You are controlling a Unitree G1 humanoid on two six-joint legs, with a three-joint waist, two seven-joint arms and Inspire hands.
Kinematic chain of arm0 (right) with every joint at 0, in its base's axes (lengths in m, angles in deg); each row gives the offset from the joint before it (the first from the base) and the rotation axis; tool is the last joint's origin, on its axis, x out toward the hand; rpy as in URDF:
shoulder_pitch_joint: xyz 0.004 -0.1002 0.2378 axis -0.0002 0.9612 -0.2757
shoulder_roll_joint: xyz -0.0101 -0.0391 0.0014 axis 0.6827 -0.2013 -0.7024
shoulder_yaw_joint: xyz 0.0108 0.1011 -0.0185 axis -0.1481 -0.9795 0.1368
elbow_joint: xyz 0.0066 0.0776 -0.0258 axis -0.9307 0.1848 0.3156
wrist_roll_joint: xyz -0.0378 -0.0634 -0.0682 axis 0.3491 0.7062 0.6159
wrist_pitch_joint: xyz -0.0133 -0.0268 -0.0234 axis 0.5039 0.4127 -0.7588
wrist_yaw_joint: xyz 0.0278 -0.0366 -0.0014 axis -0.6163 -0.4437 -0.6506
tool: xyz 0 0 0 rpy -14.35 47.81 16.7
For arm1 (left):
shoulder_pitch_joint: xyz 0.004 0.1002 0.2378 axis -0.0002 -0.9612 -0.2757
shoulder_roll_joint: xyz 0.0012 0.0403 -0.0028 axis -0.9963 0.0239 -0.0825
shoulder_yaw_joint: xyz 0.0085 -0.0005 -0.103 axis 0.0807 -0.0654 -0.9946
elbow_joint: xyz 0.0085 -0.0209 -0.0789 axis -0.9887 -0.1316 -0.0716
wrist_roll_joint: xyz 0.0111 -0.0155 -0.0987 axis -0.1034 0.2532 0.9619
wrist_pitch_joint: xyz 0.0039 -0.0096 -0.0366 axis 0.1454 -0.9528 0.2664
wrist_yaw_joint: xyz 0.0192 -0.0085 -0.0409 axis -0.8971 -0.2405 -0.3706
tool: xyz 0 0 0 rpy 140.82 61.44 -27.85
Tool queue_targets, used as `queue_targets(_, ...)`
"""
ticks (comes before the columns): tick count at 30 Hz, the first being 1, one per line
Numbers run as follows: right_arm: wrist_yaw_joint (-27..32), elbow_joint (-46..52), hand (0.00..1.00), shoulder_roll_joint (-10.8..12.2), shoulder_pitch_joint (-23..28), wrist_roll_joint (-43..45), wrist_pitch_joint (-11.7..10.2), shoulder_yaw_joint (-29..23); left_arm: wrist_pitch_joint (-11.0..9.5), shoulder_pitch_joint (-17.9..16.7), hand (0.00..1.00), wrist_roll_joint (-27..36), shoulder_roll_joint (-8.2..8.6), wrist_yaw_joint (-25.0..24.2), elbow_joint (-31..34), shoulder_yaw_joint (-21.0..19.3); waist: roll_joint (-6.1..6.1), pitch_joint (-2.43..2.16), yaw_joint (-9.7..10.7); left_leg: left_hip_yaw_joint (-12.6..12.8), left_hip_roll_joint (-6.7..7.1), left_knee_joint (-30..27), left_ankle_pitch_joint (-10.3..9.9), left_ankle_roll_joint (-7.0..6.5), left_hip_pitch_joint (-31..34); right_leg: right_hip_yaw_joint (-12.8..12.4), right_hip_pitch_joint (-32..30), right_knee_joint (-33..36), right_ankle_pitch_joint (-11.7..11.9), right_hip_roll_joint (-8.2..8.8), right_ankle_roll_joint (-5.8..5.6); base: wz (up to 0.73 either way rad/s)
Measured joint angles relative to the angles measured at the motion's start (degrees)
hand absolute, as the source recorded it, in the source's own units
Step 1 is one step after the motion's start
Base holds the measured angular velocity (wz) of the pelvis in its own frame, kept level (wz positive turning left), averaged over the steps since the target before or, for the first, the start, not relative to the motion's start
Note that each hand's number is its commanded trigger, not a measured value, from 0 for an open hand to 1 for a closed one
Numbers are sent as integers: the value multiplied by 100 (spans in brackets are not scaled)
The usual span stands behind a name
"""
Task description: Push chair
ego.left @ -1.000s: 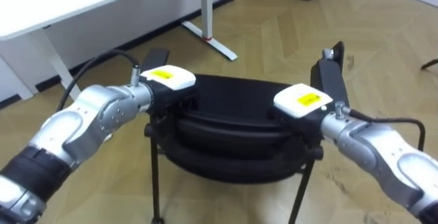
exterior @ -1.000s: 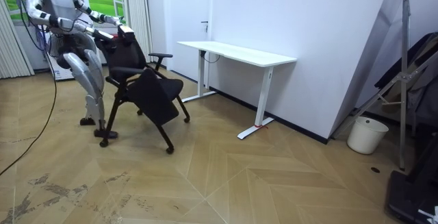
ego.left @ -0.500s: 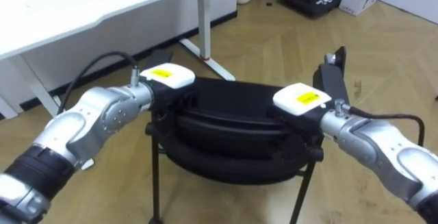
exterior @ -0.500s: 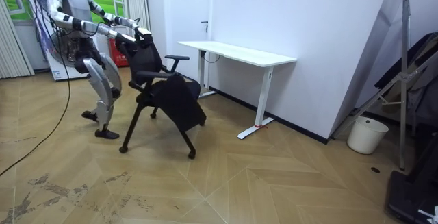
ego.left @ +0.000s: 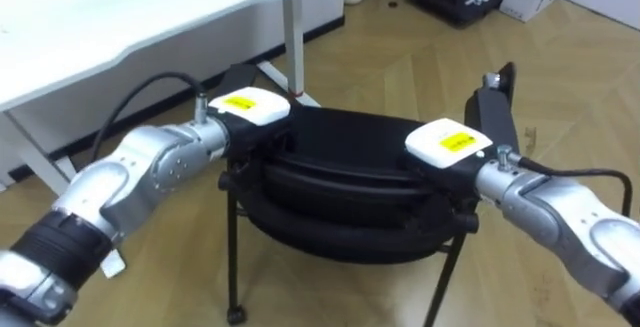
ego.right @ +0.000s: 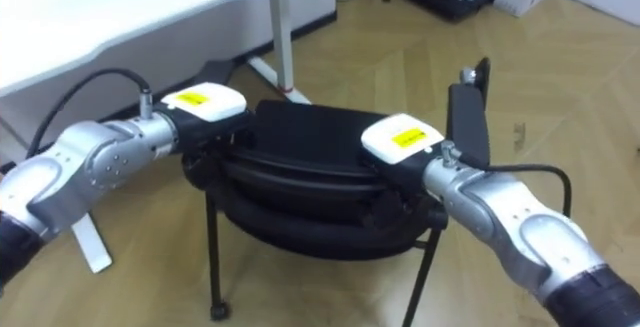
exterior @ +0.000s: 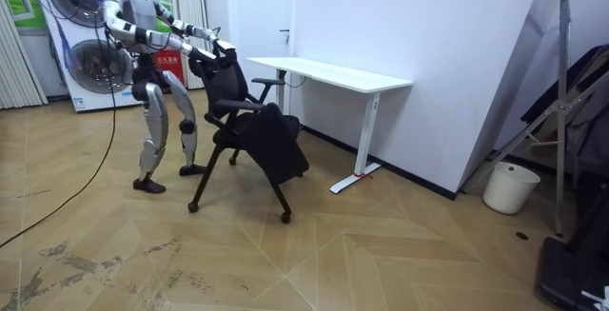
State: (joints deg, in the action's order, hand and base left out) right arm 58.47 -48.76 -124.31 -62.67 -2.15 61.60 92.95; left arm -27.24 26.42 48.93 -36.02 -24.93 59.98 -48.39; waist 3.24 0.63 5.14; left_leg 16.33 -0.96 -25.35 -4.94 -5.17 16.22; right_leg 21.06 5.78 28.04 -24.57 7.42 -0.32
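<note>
Chair (exterior: 249, 126): now nearer worktop (exterior: 333, 71) than one second ago; you have stepped along behind it.
Your left hand (ego.left: 247, 119), right hand (ego.left: 450, 149): on chair's top edge, one each side. Fingers hidden, grip cannot be told.
Push progressing; gap to worktop remains.

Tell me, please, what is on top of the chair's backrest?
The left hand and right hand sit on the top edge of the backrest, one near each end. The rim beneath them is covered.

Atop black chair (ego.right: 310, 157) backrest: left hand (ego.right: 205, 107), right hand (ego.right: 400, 145), well apart; white desk (ego.right: 120, 7) beyond
</note>
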Motion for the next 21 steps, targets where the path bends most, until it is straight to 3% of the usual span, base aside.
queue_targets(1, -19, 21, 100, 0, 0, 5, 34, -12, 20, 0, 100, -6, 12, 17, 1, 0, 6, 1, 1, 24, 73, -14, -132, -23, -63, 65, -126, 483, 19, 185, -55, 0)
queue_targets(2, -45, 19, 100, -21, 0, -6, 26, -11, 19, -1, 100, -6, 34, 13, -2, 4, 28, 5, 0, 30, 143, -26, -243, -51, -163, 16, -314, 1114, 150, 377, -184, 8)
queue_targets(3, -55, 16, 100, -8, 7, -9, 22, -11, 21, -1, 100, -7, 47, 1, -3, 5, 46, 6, 1, 13, 184, -25, -292, -60, -219, -47, -409, 1399, 253, 444, -201, 21)
queue_targets(4, -61, -16, 100, -1, 19, -12, 12, -11, 40, -3, 100, -42, 82, -2, -9, 6, 48, 8, 1, -60, 209, -47, -388, -72, -297, -158, -525, 1796, 512, 487, -174, 32)
queue_targets(5, -43, -79, 100, 39, 34, -11, 11, -2, 59, -3, 100, -81, 114, 4, -18, 10, 47, 9, 7, -183, 217, -48, -466, -67, -389, -243, -564, 1995, 805, 458, -183, 37)
queue_targets(6, -20, -118, 100, 38, 43, -15, 12, 14, 69, -3, 100, -89, 125, 17, -32, 23, 45, 9, 9, -284, 218, -45, -493, -64, -439, -246, -557, 2043, 947, 437, -187, 49)
queue_targets(8, 144, -262, 100, 76, 126, -94, 9, 53, 72, -7, 100, -132, 128, 152, -36, 127, 24, 21, 25, -732, 182, -15, -553, -32, -610, -350, -602, 2209, 1563, 238, -277, 67)
queue_targets(9, 170, -283, 100, 95, 133, -97, 8, 61, 69, -7, 100, -132, 112, 194, -36, 139, 14, 24, 33, -870, 184, -10, -563, -18, -629, -397, -612, 2242, 1545, 197, -278, 59)
queue_targets(11, 248, -345, 100, 279, -11, 42, 58, 95, 56, -3, 100, -126, -8, 265, -33, 120, -84, 63, -73, -1329, 223, 66, -608, 68, -673, -561, -945, 2313, 922, 100, -264, 19)
queue_targets(12, 268, -374, 100, 314, -81, 97, 61, 151, 76, -5, 100, -118, -37, 248, -40, 121, -117, 82, -93, -1452, 245, 98, -616, 94, -723, -583, -1008, 2224, 803, 96, -249, 4)
queue_targets(13, 274, -436, 100, 378, -224, 162, 95, 287, 105, -12, 100, -87, -90, 178, -69, 121, -184, 118, -123, -1734, 295, 180, -619, 154, -844, -742, -1094, 1914, 614, 43, -206, 24)
queue_targets(15, 268, -444, 100, 419, -295, 254, 110, 321, 147, -17, 100, -21, -110, 146, -102, 123, -248, 144, -181, -2180, 354, 307, -593, 265, -965, -1070, -1277, 1323, 512, 16, -203, 48)
queue_targets(17, 269, -473, 100, 467, -378, 328, 101, 319, 186, -17, 100, -22, -109, 197, -146, 92, -199, 139, -216, -2816, 444, 358, -542, 462, -1002, -1758, -1467, 185, 649, 45, -254, 83)
queue_targets(18, 265, -467, 100, 475, -417, 328, 95, 323, 177, -11, 100, -22, -128, 200, -140, 43, -120, 120, -233, -2876, 493, 291, -590, 537, -938, -1917, -1473, -98, 844, 93, -324, 101)
queue_targets(19, 258, -496, 100, 475, -474, 298, 105, 330, 187, -21, 100, -83, -99, 228, -157, -31, -117, 129, -242, -2830, 460, 2, -759, 608, -776, -1551, -1414, -24, 1086, 181, -322, 114)
queue_targets(20, 210, -527, 100, 451, -464, 283, 152, 330, 193, -14, 100, -122, -42, 248, -154, -20, -124, 125, -197, -2313, 239, -114, -777, 562, -700, -1116, -1229, -123, 1036, 126, -228, 150)
queue_targets(21, 198, -525, 100, 371, -453, 203, 161, 329, 156, -1, 100, -104, -15, 254, -117, -20, -122, 126, -151, -1871, -1, -112, -791, 541, -693, -850, -1057, -245, 1032, 29, -161, 125)
